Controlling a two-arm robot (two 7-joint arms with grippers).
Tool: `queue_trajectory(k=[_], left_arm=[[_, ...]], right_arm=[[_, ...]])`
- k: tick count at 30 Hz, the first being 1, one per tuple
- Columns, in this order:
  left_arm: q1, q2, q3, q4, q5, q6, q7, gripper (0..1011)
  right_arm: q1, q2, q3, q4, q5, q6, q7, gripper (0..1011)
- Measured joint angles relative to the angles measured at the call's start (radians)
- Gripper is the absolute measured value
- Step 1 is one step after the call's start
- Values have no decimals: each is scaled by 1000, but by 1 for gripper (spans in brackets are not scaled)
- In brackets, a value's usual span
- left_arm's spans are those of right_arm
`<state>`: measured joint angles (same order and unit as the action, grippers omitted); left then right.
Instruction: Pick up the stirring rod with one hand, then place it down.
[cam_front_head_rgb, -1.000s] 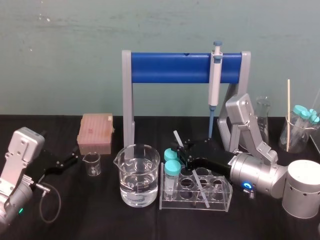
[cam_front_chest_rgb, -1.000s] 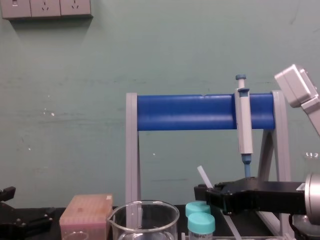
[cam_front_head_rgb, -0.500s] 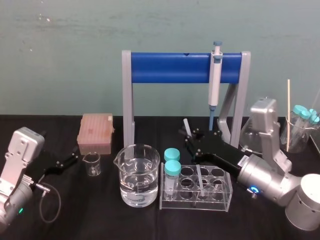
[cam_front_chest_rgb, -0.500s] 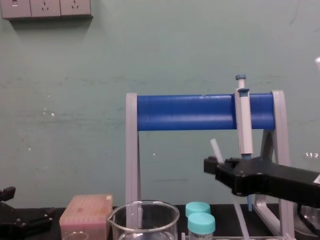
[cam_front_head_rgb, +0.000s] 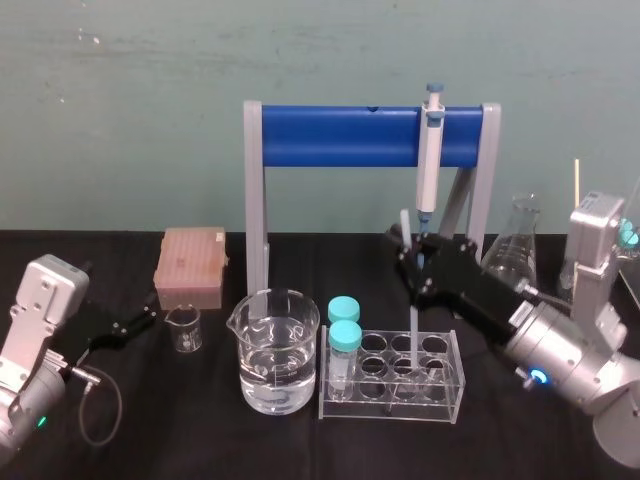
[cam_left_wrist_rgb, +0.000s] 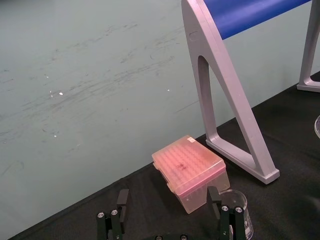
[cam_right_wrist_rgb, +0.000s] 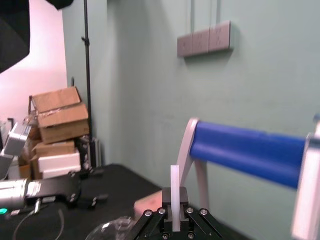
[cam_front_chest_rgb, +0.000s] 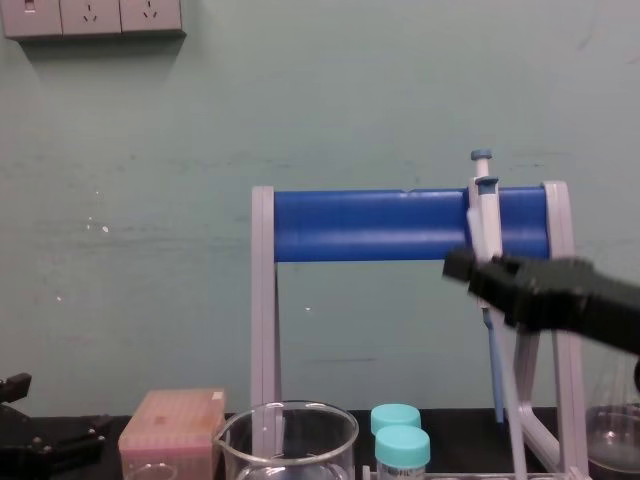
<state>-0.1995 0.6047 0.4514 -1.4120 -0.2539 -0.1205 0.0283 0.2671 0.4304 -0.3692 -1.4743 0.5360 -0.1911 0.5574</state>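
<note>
A black counter (cam_front_head_rgb: 150, 430) carries the whole set. At its back stands a blue stand (cam_front_head_rgb: 340, 137) on grey legs, with a pipette (cam_front_head_rgb: 430, 160) hanging from its right end. In front of the stand are a big beaker (cam_front_head_rgb: 278, 350) holding water and, just to its right, a clear tube rack (cam_front_head_rgb: 440, 395) with two capped tubes (cam_front_head_rgb: 345, 335) at its left end. A pink box (cam_front_head_rgb: 192, 262) sits well off to the left.

The right tool (cam_front_head_rgb: 410, 262) reaches in from the right, above the rack and just in front of the pipette's tip. It is closed narrow on the stirring rod (cam_front_head_rgb: 412, 330), which it holds close to upright, gripped near the top. The rod's lower end hangs down among the rack's holes; whether it touches the rack cannot be told. The left tool (cam_front_head_rgb: 130, 325) is parked low at the left edge of the counter, its jaws wide apart and holding nothing.

The pick-up looks done and the placing remains. The main danger is the rod's long free end: a sideways move before it clears the rack could drag or tip the rack and the capped tubes. The upper end sits near the pipette and the stand's leg, so a swing backward could knock them. The grip is near one end of a smooth, thin rod, so a quick turn could let it pivot or slip.
</note>
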Motion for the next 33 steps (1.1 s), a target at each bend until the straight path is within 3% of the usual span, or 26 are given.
queue_trajectory(k=[7,17,33], left_arm=[[0,0,0,0,0,0,0,1000],[0,0,0,0,0,0,0,1000],[0,0,0,0,0,0,0,1000]], right_arm=[[45,-11,51,-33,12,-49,6,66],[93,-16,109,-84,60,-50,5,66],[107,-16,115,-76,45,-43,-12,66]])
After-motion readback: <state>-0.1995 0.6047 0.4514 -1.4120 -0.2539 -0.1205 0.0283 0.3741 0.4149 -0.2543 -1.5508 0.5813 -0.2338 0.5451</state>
